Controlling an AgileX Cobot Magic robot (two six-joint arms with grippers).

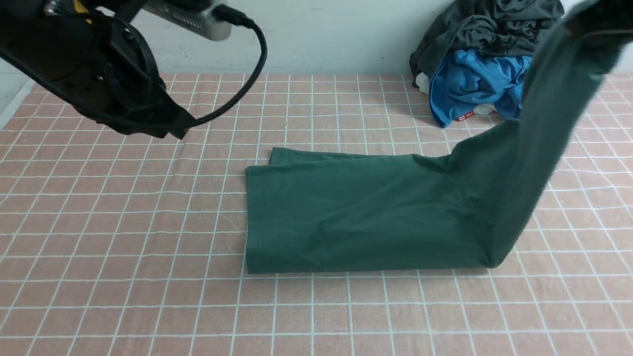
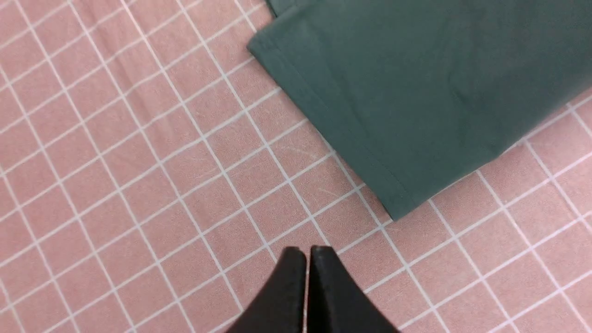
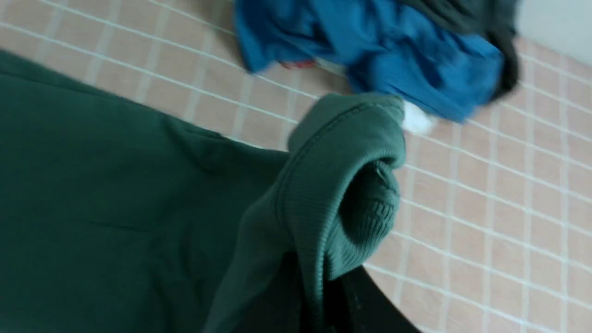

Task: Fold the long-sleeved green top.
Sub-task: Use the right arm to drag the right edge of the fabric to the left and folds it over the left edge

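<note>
Right gripper [image 3: 351, 305] clamped on green long-sleeved top's [image 1: 356, 212] ribbed edge [image 3: 323, 203], raised above tabletop's [image 1: 123, 247] right side. Risk: thin bite slips, fold drops crooked. Left gripper [image 2: 306, 277] closed, empty.

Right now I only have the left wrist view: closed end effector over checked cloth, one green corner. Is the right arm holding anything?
Observer: Yes. The right end effector is shut on the green long-sleeved top, gripping it at a ribbed band.
Operator: Is the top flat or raised?
Observer: Both. Its right end hangs raised from that grip. The rest lies flat and folded on the checked cloth.
Operator: Any clutter?
Observer: A bright blue garment under a dark grey garment, piled far right by the wall.
</note>
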